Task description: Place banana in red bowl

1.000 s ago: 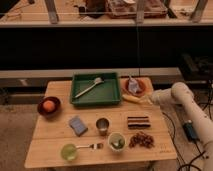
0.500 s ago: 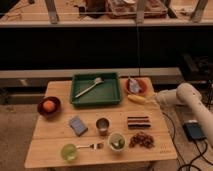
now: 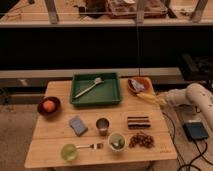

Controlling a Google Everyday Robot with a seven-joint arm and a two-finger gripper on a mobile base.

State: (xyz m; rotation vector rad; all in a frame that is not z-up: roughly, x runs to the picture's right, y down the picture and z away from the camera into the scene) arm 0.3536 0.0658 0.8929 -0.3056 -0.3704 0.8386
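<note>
Light wooden table (image 3: 55,145) mid-frame on a grey floor, dark shelving behind. Rectangular green tray (image 3: 95,76) holding a pale utensil (image 3: 90,87); dark maroon bowl (image 3: 40,108) at left holding an orange fruit (image 3: 48,105). Shallow orange-red bowl (image 3: 142,81) at upper right; small yellow banana (image 3: 146,96) at its lower rim, right end clamped in the white claw (image 3: 161,98) at right.

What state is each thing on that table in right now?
Banana: outside the red bowl, by its front rim.
Red bowl: holds something grey, no banana.
Gripper: at the banana's right end.
Dark bowl: holds a round orange thing.
Tray: holds a utensil.
Cup: upright.
</note>
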